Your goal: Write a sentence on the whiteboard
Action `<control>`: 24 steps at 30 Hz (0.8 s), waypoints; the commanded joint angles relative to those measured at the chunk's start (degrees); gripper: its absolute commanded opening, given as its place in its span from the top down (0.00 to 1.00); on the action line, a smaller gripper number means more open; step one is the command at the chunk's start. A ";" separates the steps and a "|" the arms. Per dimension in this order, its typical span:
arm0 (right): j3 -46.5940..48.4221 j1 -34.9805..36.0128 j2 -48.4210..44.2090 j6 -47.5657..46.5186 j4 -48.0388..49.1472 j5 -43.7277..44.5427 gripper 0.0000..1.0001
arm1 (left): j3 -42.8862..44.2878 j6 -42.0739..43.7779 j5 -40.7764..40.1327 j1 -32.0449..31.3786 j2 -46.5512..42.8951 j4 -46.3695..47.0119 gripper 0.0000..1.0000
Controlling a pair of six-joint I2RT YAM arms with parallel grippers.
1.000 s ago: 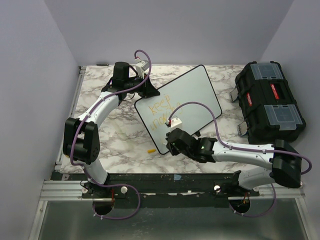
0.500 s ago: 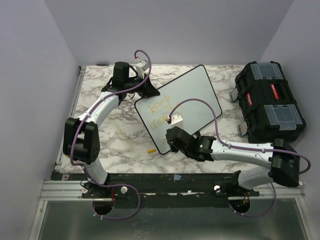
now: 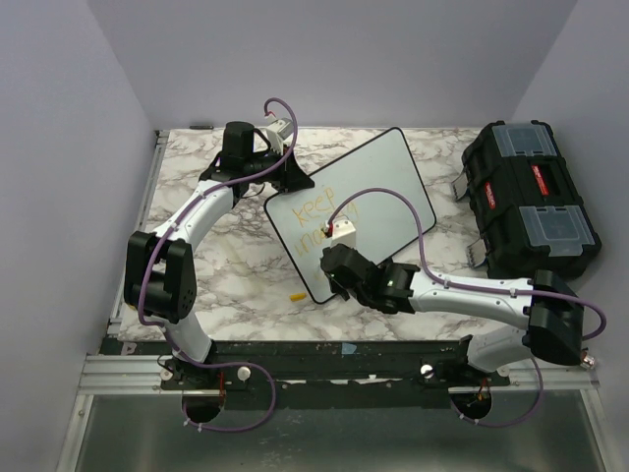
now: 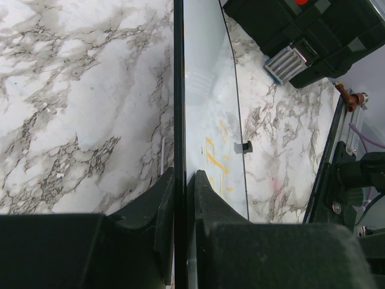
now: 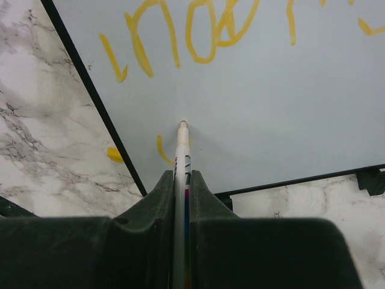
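The whiteboard (image 3: 378, 187) lies tilted on the marble table, glossy white with a thin black rim. My left gripper (image 3: 278, 183) is shut on its far left edge; in the left wrist view (image 4: 180, 180) the rim runs between the jaws. Yellow-orange writing (image 3: 316, 214) reads "keep" with a second line under it. My right gripper (image 3: 334, 267) is shut on a white marker (image 5: 182, 150), its tip touching the board below the second line (image 5: 192, 36). A short yellow stroke (image 5: 161, 150) sits left of the tip, starting a third line.
A black plastic toolbox (image 3: 531, 202) stands at the right edge of the table. A small yellow marker cap (image 3: 296, 295) lies on the marble left of the board's near corner; it also shows in the right wrist view (image 5: 114, 155).
My right gripper with the marker has moved a little up and toward the board's far side. The left gripper and the board have not moved.
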 commanded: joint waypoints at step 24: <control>-5.96 0.06 -2.37 4.46 -1.25 -3.21 0.99 | -1.61 5.91 2.12 -2.25 1.07 -3.14 1.00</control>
